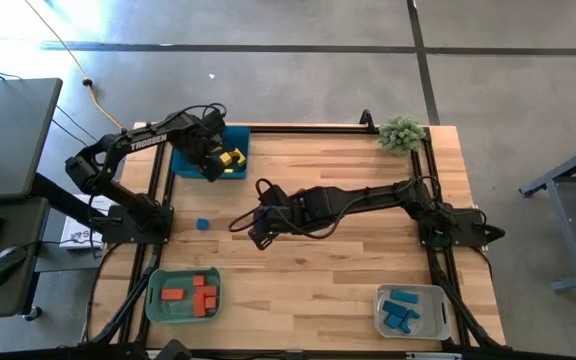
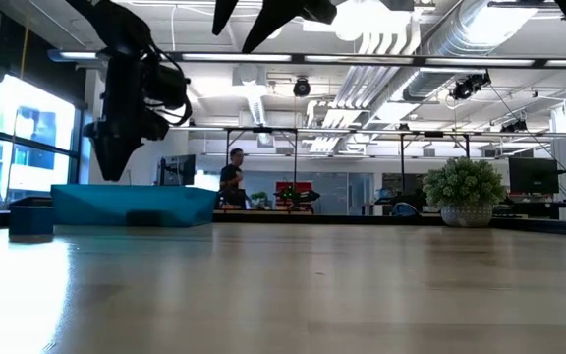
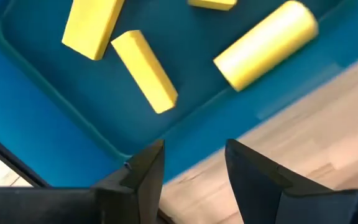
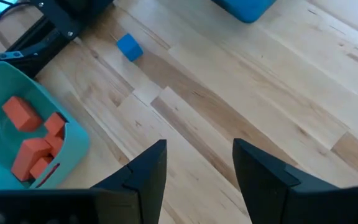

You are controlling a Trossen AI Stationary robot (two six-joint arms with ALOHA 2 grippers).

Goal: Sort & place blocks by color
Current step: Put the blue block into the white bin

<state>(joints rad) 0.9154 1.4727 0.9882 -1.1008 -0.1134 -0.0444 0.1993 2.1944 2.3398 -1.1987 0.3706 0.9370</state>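
The left end effector (image 1: 211, 168) hangs over the near edge of the blue tray (image 1: 183, 163), which sits at the far left part of the tabletop (image 1: 328, 270). Its fingers (image 3: 143, 171) stand apart with nothing between them. Inside this blue tray lie the yellow blocks (image 3: 145, 70), several bars and one round piece, loose and at different angles.

The right end effector (image 1: 256, 236) is above the bare wood nearer the middle, to the right of the blue tray and closer to the front. Its two fingers (image 4: 146, 168) are also parted, and it holds nothing.

One small blue cube (image 1: 202, 224) lies alone on the wood, just in front of the blue tray and left of the right end effector. The red-orange blocks (image 1: 196, 293) are gathered in the teal tray (image 1: 156, 299) at the front left. The blue blocks (image 1: 402, 308) lie in the grey tray (image 1: 436, 325) at the front right. A small green plant (image 1: 401, 133) stands at the far right corner.
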